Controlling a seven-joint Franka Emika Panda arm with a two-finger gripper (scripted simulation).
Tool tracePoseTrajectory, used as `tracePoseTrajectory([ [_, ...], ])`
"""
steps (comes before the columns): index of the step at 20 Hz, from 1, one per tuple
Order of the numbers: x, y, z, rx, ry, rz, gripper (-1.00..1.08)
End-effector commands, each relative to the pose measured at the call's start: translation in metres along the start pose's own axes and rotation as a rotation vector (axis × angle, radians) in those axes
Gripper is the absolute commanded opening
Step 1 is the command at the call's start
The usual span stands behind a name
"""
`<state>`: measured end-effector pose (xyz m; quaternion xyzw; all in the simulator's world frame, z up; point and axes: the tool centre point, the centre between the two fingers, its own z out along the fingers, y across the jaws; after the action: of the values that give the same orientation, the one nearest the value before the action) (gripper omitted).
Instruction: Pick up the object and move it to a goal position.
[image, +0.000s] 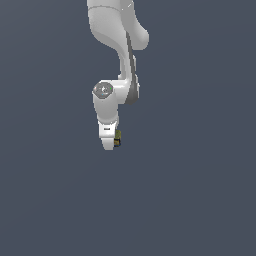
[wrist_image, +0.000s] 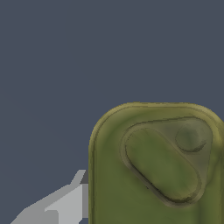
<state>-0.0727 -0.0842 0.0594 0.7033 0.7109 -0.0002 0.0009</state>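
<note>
- Object (wrist_image: 157, 170) fills the near field of the wrist view: olive-yellow face with rounded corners and a recessed oblong with a round dimple. It sits tight against the camera, right at the fingers.
- One grey finger (wrist_image: 65, 203) shows just beside the object's edge, touching or nearly so. The other finger is hidden.
- Exterior view: object (image: 117, 138) is a small olive block with dark bands, at the tip of the gripper (image: 109, 141), on the exterior view's right side of it. Gripper points down.
- Gripper looks closed on the object; contact on both sides can't be confirmed.
- Long axis: can't tell, too small in one view and cropped in the other.
- Background is flat grey; no goal marker visible, so direction to the goal is unknown.
</note>
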Motion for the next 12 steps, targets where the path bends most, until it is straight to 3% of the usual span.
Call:
tracePoseTrajectory([
  [1,0.008,0.003,0.0,0.0,0.001,-0.004,-1.0],
  [6,0.033,0.014,0.0,0.0,0.001,-0.004,-1.0],
  [12,0.082,0.038,0.0,0.0,0.001,-0.004,-1.0],
])
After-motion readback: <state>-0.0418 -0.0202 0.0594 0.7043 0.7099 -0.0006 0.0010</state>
